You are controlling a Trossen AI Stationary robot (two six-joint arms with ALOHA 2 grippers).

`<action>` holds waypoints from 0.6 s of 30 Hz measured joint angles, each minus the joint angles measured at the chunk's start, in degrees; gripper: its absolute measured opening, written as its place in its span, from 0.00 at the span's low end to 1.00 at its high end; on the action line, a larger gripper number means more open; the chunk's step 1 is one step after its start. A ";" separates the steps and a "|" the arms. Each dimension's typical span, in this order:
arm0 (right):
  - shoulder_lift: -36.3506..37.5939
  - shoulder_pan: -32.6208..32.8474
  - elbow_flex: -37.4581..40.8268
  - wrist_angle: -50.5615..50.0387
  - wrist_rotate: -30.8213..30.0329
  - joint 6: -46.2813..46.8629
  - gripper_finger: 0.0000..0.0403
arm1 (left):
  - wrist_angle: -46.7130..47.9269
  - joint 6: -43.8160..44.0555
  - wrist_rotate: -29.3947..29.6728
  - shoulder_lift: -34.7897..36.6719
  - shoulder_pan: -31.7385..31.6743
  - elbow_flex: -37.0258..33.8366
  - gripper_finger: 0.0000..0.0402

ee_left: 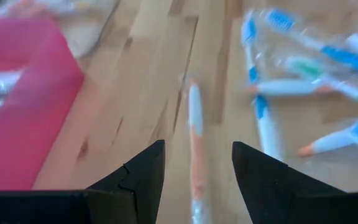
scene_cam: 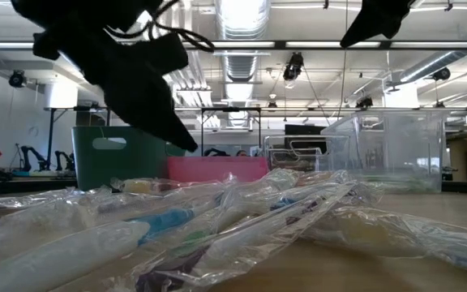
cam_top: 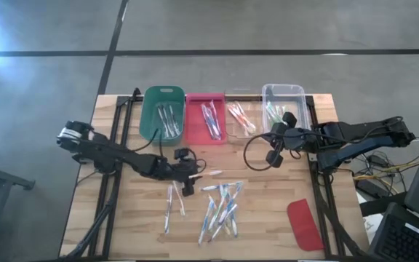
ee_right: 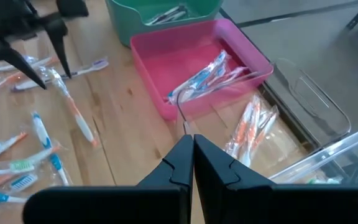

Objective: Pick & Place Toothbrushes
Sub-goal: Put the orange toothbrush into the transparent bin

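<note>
Several wrapped toothbrushes (cam_top: 220, 207) lie in a loose pile on the wooden table. One with an orange and white handle (ee_left: 194, 143) lies apart from the pile (cam_top: 213, 173) toward the pink bin. My left gripper (ee_left: 197, 149) is open just above its near end (ee_right: 53, 73), one finger on either side, pointing along the toothbrush. It touches nothing that I can see. My right gripper (ee_right: 192, 140) is shut and empty, raised over the table (cam_top: 273, 156) in front of the clear bins.
A row of bins holding sorted toothbrushes stands along the far edge: green (cam_top: 162, 113), pink (cam_top: 204, 116) and two clear ones (cam_top: 240, 116) (cam_top: 282, 105). A flat red lid (cam_top: 304, 222) lies near the front right. Bare wood lies between the pile and the bins.
</note>
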State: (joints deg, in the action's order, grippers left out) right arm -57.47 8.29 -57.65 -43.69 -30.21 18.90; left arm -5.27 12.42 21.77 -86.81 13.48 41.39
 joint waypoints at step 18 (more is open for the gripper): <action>-1.62 -0.02 0.02 0.50 0.08 -1.09 0.02 | 17.78 1.66 -2.37 -16.99 -2.45 16.46 0.45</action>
State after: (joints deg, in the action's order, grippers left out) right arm -59.10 8.27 -57.63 -43.19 -30.13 17.80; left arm 12.50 14.08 19.40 -103.81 11.03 57.85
